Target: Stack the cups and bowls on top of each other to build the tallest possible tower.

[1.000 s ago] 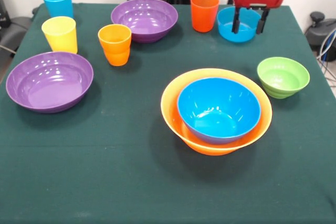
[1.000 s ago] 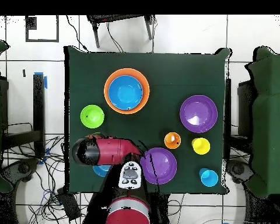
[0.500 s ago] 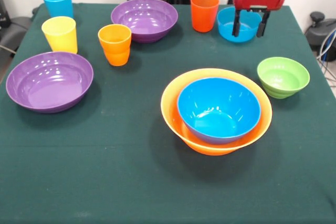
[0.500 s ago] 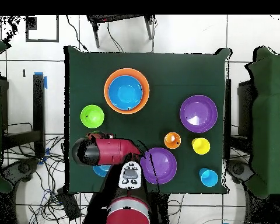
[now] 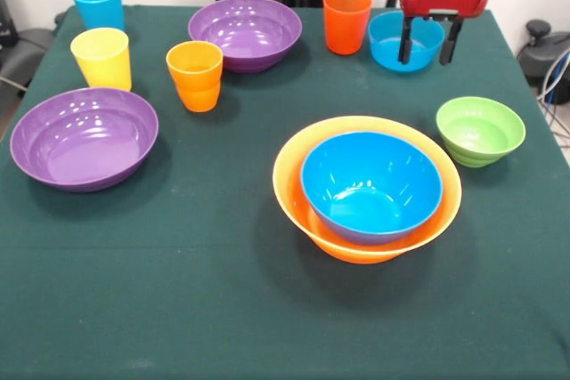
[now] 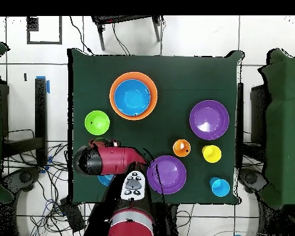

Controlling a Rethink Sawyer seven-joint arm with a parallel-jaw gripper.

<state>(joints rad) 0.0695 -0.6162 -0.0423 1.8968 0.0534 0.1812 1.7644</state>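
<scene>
Dark green cloth (image 5: 178, 309) covers table, matte, lightly creased. We note, left to right in front view: light blue cup (image 5: 98, 3), yellow cup (image 5: 102, 57), wide glossy purple bowl (image 5: 84, 137); orange cup (image 5: 195, 75), second purple bowl (image 5: 245, 32); red-orange cup (image 5: 346, 20). Tower (image 5: 367, 187): deep blue bowl (image 5: 370, 184) nested in large orange bowl (image 5: 307, 215). Translucent light blue bowl (image 5: 392, 49) at far side; gripper (image 5: 426, 40) in front of it, black fingers (image 5: 406, 42) apart. We see small green bowl (image 5: 480, 130) rightmost, round, smooth.
</scene>
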